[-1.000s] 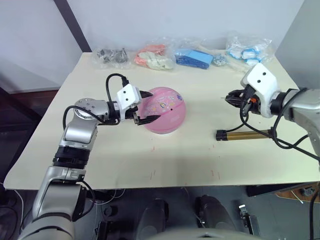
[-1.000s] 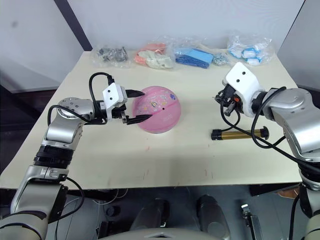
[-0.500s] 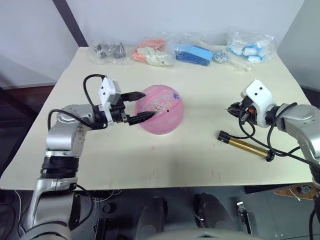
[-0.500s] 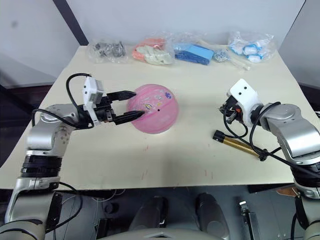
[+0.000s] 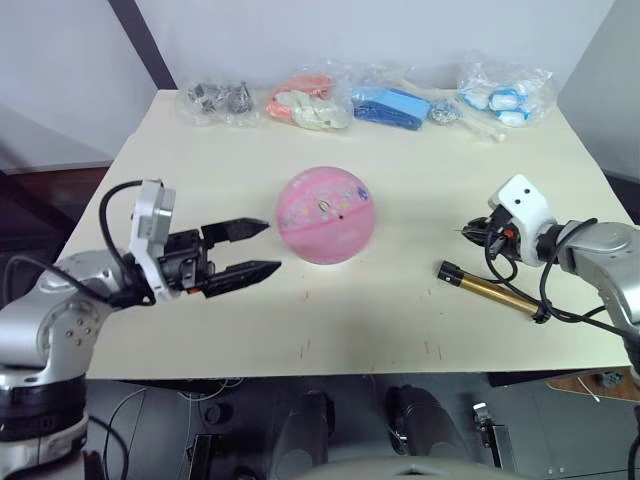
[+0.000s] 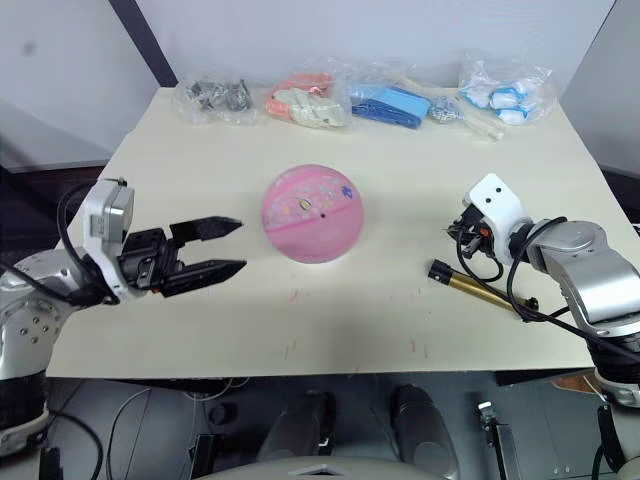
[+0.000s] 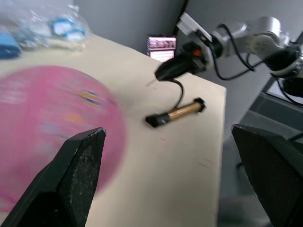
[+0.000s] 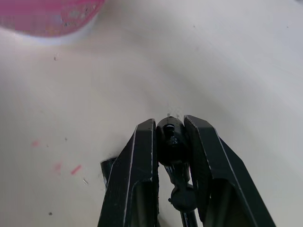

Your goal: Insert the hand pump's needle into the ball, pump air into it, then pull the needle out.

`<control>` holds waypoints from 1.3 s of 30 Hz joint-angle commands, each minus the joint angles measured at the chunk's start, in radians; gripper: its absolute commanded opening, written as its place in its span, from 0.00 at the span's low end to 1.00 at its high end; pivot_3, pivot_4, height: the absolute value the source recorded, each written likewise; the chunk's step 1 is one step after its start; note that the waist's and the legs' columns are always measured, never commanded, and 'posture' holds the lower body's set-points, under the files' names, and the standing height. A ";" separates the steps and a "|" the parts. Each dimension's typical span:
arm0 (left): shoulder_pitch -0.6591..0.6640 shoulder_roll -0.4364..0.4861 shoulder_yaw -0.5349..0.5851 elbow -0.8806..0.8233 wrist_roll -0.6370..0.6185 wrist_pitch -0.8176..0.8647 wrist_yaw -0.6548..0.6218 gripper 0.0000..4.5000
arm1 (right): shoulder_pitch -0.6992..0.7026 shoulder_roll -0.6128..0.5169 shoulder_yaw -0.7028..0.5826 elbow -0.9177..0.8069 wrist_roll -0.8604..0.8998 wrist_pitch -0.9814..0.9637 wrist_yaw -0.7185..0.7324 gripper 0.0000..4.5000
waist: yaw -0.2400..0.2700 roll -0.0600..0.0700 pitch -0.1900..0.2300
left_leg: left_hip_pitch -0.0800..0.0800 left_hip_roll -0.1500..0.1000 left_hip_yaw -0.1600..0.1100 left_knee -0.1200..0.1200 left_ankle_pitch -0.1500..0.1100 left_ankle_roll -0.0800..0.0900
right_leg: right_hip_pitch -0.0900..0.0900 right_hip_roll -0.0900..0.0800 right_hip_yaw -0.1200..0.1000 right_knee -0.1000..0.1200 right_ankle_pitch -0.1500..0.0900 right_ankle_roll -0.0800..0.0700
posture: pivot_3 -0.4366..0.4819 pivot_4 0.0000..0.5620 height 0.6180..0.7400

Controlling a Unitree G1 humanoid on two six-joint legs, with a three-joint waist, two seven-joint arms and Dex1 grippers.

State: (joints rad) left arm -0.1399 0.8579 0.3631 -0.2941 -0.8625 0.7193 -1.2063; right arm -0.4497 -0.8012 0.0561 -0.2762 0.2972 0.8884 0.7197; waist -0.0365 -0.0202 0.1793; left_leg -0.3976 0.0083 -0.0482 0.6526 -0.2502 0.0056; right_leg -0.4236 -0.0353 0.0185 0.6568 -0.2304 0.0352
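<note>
Withdrawn from ball point(image 5: 324, 214), left gripper point(image 5: 256, 248) jaws gape; right gripper point(image 8: 169, 124) clamps needle point(image 8: 169, 135).

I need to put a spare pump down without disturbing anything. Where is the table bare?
Bare: the near strip of the table in front of the ball, and the band between the ball and the right gripper. Crowded: the far edge, lined with plastic bags, and the near right, where the hand pump lies.
</note>
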 commanded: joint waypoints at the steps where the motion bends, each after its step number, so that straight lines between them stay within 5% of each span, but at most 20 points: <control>1: 0.041 0.019 0.039 -0.027 -0.003 -0.039 -0.032 1.00 | 0.014 -0.019 -0.047 -0.012 0.011 -0.024 0.017 0.08 | 0.001 0.000 0.000 | 0.000 0.000 0.000 0.000 0.000 0.000 | 0.000 0.000 0.000 0.000 0.000 0.000 | 0.48 0.27 1.00; 12: 0.136 -0.018 -0.009 -0.006 0.069 -0.157 -0.055 1.00 | 0.047 -0.006 -0.083 0.046 0.026 -0.031 0.019 0.08 | 0.002 0.000 0.000 | 0.000 0.000 0.001 0.000 0.000 0.000 | 0.000 0.000 0.001 0.000 0.000 0.000 | 0.48 0.27 1.00; 13: 0.137 -0.021 -0.013 -0.003 0.072 -0.163 -0.053 1.00 | 0.044 -0.012 -0.094 0.050 0.029 -0.030 0.019 0.30 | 0.003 0.000 0.000 | 0.000 0.000 0.001 0.000 0.000 0.000 | 0.000 0.000 0.001 0.000 0.000 0.000 | 0.48 0.27 1.00; 16: 0.140 -0.031 -0.020 0.004 0.083 -0.176 -0.050 1.00 | 0.031 -0.039 -0.134 0.033 0.027 -0.037 0.009 0.54 | 0.004 0.000 0.000 | 0.000 0.000 0.001 0.000 0.000 0.000 | 0.000 0.000 0.001 0.000 0.000 0.000 | 0.48 0.27 1.00; 19: 0.145 -0.042 -0.028 0.004 0.092 -0.185 -0.042 1.00 | 0.033 -0.064 -0.175 0.002 0.046 -0.020 0.017 0.92 | 0.004 0.000 0.000 | 0.000 0.000 0.002 0.000 0.000 0.000 | 0.000 0.000 0.001 0.000 0.000 0.000 | 0.48 0.27 1.00; 21: 0.145 -0.047 -0.031 0.011 0.098 -0.188 -0.039 1.00 | 0.030 -0.081 -0.205 -0.017 0.062 -0.003 0.019 0.98 | 0.004 0.000 0.000 | 0.000 0.000 0.002 0.000 0.000 0.000 | 0.000 0.000 0.001 0.000 0.000 0.000 | 0.48 0.27 1.00; 39: 0.205 -0.140 -0.013 0.033 0.099 -0.228 0.074 1.00 | 0.124 -0.059 -0.489 -0.143 0.188 -0.103 0.001 0.98 | 0.009 0.000 0.000 | 0.001 0.000 0.003 0.001 0.000 0.000 | 0.000 0.000 0.002 0.002 0.000 0.000 | 0.48 0.27 1.00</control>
State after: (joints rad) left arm 0.0598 0.7274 0.3177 -0.2415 -0.7585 0.5141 -1.1538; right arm -0.3279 -0.8693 -0.3857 -0.3588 0.4585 0.8370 0.7126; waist -0.0272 -0.0201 0.1793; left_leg -0.3965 0.0082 -0.0452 0.6535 -0.2502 0.0057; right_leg -0.4234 -0.0348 0.0207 0.6586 -0.2300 0.0349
